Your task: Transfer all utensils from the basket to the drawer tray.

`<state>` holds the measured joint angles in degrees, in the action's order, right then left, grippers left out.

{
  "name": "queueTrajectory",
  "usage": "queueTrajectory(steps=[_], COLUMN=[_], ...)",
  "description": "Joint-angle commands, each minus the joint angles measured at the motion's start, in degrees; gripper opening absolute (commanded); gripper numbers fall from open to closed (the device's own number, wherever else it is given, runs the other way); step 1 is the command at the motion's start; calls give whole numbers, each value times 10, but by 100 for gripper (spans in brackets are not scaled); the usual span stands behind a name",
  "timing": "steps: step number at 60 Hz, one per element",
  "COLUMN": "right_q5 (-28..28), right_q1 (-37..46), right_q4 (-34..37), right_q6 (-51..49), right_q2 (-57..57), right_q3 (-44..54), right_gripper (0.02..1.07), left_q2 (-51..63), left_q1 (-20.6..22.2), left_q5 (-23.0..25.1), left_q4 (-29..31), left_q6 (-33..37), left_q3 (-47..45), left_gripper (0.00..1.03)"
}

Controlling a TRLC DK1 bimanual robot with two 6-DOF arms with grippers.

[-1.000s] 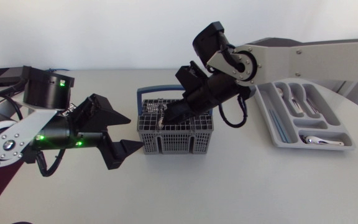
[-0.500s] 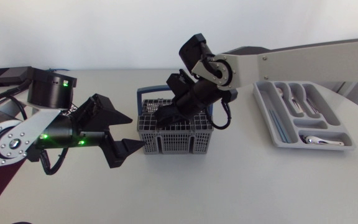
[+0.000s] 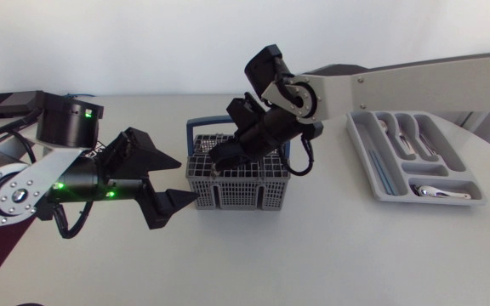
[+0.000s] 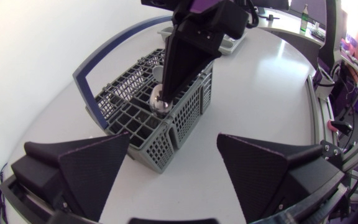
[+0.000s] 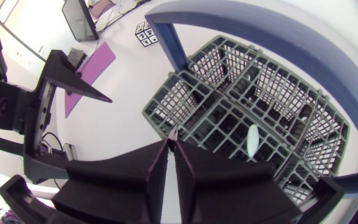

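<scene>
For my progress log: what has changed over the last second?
The right gripper barely moved at the basket, but its jaws closed until nearly together; whether it grips anything is unclear. Left gripper, basket and drawer tray stayed put.

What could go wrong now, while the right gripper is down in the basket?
The right gripper pinches the utensil with its very tip, so it may slip. The utensil might also catch in the basket grid and lift it, since the open left gripper does not hold the basket.
</scene>
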<state>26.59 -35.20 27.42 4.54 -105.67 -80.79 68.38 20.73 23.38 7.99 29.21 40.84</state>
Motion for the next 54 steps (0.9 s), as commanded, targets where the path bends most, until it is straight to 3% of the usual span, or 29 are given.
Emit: queueTrajectory(steps=[1, 29, 54], right_q5=[0, 19, 109], right_q1=[-5, 6, 52], right_q4=[-5, 2, 43], right_q6=[10, 7, 17], right_q2=[3, 56, 90], right_q3=[-3, 10, -4], right_gripper=[8, 8, 8], left_q2=[6, 4, 4], left_q1=[-3, -3, 4], left_q5=[6, 5, 1], left_q4=[-3, 0, 4], left_q6=[8, 6, 5], left_q3=[-16, -17, -16], left_gripper=[98, 98, 98])
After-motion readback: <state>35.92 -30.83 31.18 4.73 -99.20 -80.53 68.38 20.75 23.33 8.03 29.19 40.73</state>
